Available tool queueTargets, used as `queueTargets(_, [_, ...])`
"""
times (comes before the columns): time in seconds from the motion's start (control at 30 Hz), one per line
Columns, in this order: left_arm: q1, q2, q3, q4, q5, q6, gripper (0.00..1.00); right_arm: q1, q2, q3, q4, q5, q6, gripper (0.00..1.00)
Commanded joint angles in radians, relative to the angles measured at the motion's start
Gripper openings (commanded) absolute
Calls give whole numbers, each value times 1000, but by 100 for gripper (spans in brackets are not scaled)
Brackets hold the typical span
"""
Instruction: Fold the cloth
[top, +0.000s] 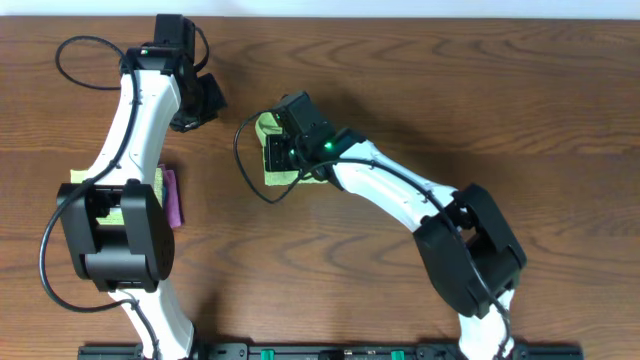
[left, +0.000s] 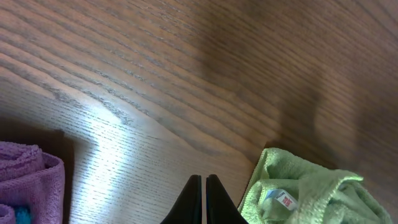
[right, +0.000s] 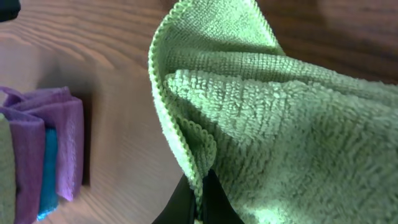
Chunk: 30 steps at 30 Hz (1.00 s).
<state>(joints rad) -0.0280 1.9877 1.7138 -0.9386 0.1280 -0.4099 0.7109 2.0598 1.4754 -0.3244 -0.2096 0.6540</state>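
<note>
The green cloth (top: 268, 150) lies bunched at the table's middle, mostly under my right arm. In the right wrist view it fills the middle and right of the frame (right: 286, 124), its stitched edge pinched between my right gripper's fingers (right: 200, 199), which are shut on it. In the left wrist view the cloth (left: 311, 193) sits at the lower right with a white label showing. My left gripper (left: 204, 199) is shut and empty, above bare wood just left of the cloth. In the overhead view it is to the cloth's upper left (top: 196, 112).
A stack of folded cloths, purple (top: 176, 198) and yellow-green, lies at the left under my left arm. It shows as purple and blue folds in the right wrist view (right: 50, 149) and a purple roll in the left wrist view (left: 28, 186).
</note>
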Motion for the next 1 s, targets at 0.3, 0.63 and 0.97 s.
queueTargets(0.3, [3, -23, 19, -7, 4, 22, 6, 10, 54, 23, 35, 6, 29, 11])
queueTargets(0.63, [3, -23, 19, -7, 4, 22, 6, 6, 53, 57, 21, 14, 29, 64])
queueTargets(0.97, [3, -47, 19, -6, 3, 21, 6, -19, 50, 240, -183, 26, -43, 61])
